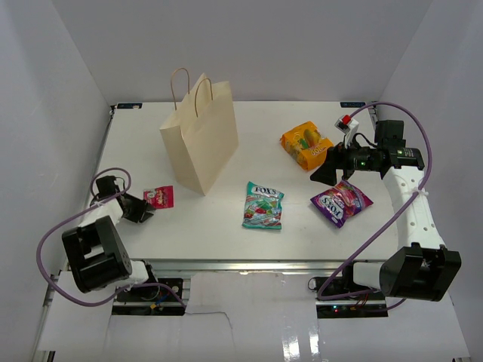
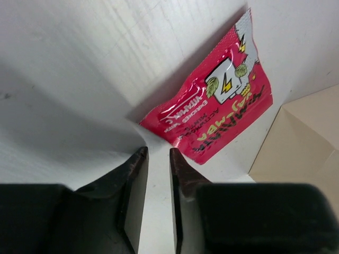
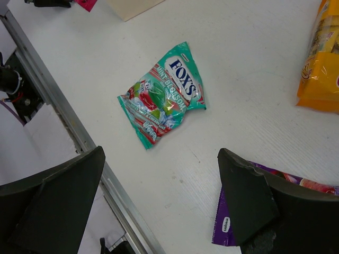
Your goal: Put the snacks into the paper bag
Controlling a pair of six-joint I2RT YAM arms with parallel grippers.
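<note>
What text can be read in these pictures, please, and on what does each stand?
"FOX'S", "MINT BLOSSOM": teal packet.
"VITAMIN C", upside down: red sachet; its yellow wording is unclear.
"FOX'S", upside down: purple bag.
Orange pack: print too small to read.

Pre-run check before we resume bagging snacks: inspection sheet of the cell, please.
Surface: white table, nothing spilled seen.
Job's things: paper bag upright, left of centre; red sachet, Fox's bag, purple candy bag and orange pack all on the table, outside it.
Clutter: none seen.
Hands: left hand nearly closed, empty, beside red sachet; right hand wide open, empty, by purple candy bag.
Cables: purple cable loops on both arms.
Surroundings: white walls, three sides.
</note>
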